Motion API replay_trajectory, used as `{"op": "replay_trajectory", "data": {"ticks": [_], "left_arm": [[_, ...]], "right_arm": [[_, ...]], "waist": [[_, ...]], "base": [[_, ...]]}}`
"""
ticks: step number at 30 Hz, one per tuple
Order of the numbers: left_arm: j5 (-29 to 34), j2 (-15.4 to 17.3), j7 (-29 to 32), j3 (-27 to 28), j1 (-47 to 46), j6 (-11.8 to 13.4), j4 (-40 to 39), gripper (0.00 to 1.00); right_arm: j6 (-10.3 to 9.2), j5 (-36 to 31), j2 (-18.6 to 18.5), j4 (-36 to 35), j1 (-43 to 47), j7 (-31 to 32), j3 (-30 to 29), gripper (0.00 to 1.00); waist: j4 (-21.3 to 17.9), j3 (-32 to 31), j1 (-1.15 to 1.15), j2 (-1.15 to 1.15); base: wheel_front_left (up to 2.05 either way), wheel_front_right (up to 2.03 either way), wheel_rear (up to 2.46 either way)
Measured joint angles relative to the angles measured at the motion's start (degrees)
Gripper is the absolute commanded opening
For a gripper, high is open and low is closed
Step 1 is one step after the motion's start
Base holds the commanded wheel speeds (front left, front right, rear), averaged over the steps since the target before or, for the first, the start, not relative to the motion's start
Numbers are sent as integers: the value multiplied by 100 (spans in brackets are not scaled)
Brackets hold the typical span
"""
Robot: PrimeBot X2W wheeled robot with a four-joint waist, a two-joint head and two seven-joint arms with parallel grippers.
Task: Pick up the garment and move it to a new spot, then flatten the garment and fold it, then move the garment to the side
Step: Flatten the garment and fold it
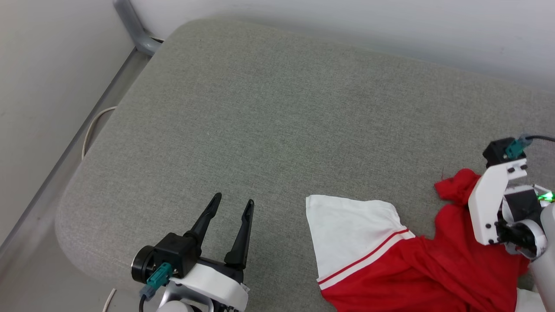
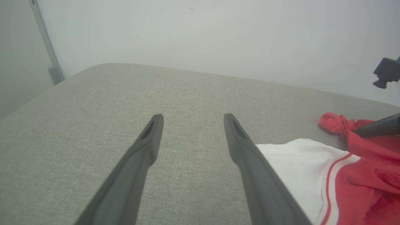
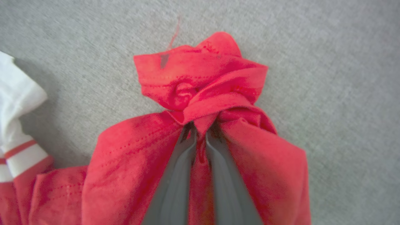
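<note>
Across most of the scene spreads a big grey-green woven fabric cushion (image 1: 269, 108) w/ rounded corners, pale wall behind it. Down at its near right end lies the garment (image 1: 416, 268), a soft red jersey shirt, crumpled, w/ one white sleeve (image 1: 351, 225) lying flat toward the middle & thin red-and-white stripe trim where sleeve meets body. Right gripper (image 3: 200, 131) is at the garment's far right edge, long dark fingers pressed nearly together, pinching a bunched fold of red cloth btwn them; a knot-like wad pokes out past the tips. Left gripper (image 1: 234, 198) hangs over bare cushion just left of the sleeve, fingers spread wide, empty, apart from the cloth. Grey metal tube (image 1: 134, 28) runs by the cushion's far left corner; thin white cable (image 1: 93, 125) loops beside the left edge. Loose red thread (image 3: 175, 31) sticks out of the wad.
</note>
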Motion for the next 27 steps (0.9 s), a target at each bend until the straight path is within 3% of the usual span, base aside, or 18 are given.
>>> {"op": "replay_trajectory", "data": {"ticks": [10, 20, 21, 22, 27], "left_arm": [[-42, -27, -1, -76, -64, 0, -58, 100], [-144, -52, -1, -160, -233, 0, -65, 100], [-153, -53, 0, -162, -241, 0, -64, 100], [-154, -53, -1, -163, -244, 0, -59, 100], [-236, -59, -1, -148, -250, 0, -44, 100]], "right_arm": [[1, -512, -35, 599, -1647, -575, -221, 0], [2, -1866, -240, 1871, -3400, -1425, -471, 0], [2, -1993, -244, 2023, -3460, -1496, -452, 13], [2, -2132, -243, 2181, -3481, -1595, -436, 100], [2, -2272, -59, 2793, -3478, -2053, -471, 100]], "waist": [[178, 126, 0, 0], [542, 531, 0, 0], [574, 560, 0, 0], [600, 584, 0, 0], [615, 561, 0, 0]], "base": [[0, 0, 0], [0, 0, 0], [0, 0, 0], [0, 0, 0], [0, 0, 0]]}}
